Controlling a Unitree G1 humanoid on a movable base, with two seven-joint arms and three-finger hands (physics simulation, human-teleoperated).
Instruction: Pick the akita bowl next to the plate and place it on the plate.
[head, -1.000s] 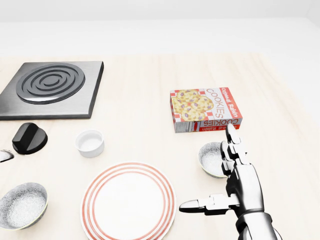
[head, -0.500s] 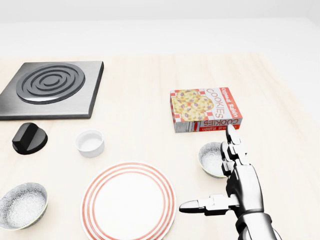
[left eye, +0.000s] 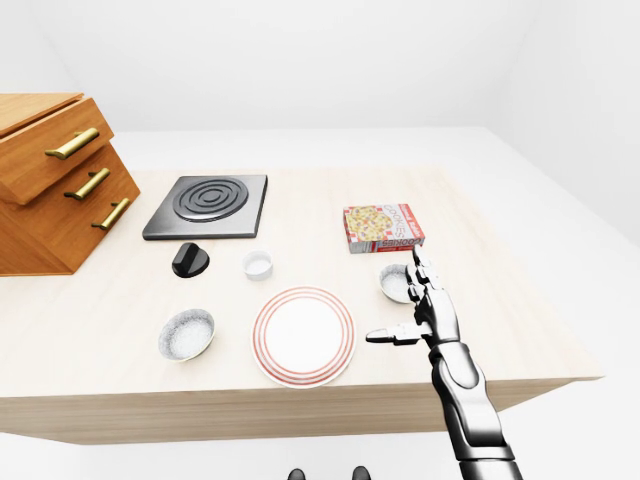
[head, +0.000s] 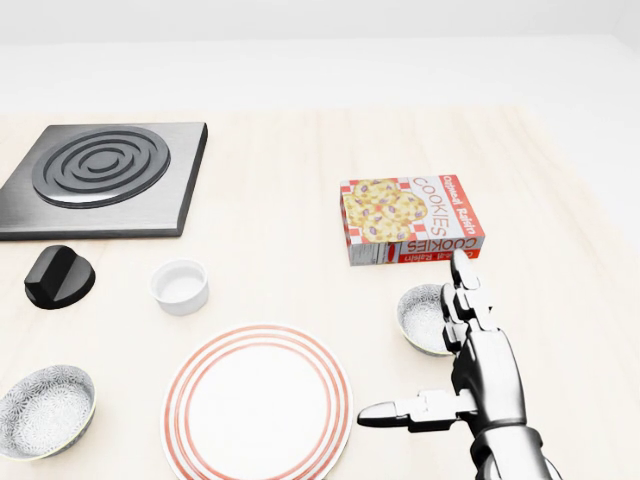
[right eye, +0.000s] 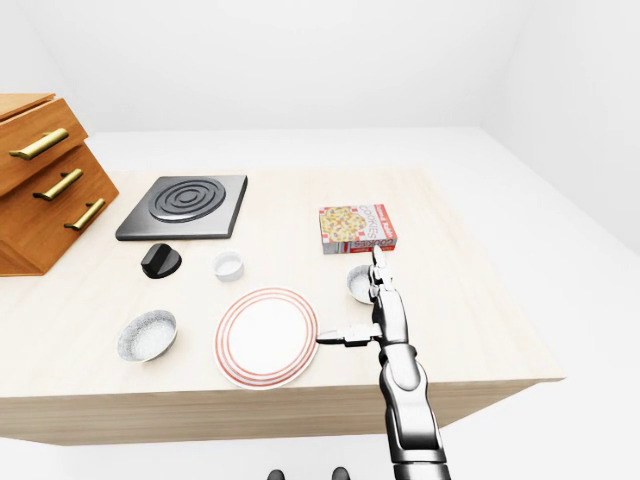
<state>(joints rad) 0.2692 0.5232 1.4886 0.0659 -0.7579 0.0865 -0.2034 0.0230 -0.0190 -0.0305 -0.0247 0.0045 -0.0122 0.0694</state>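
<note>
Right now your right hand (head: 488, 375) is spread open and grips nothing, thumb pointing left toward the plate (head: 258, 405). Its fingers overlap the akita bowl (head: 420, 318), which sits on the table (head: 280, 200) right of the plate, below the cookie box (head: 410, 220).

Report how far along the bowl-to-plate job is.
Done: nothing placed; the plate is bare. In hand: the right hand stands at the bowl beside the plate, fingers open, no grasp. Left: close on the bowl, lift it, set it on the plate.
</note>
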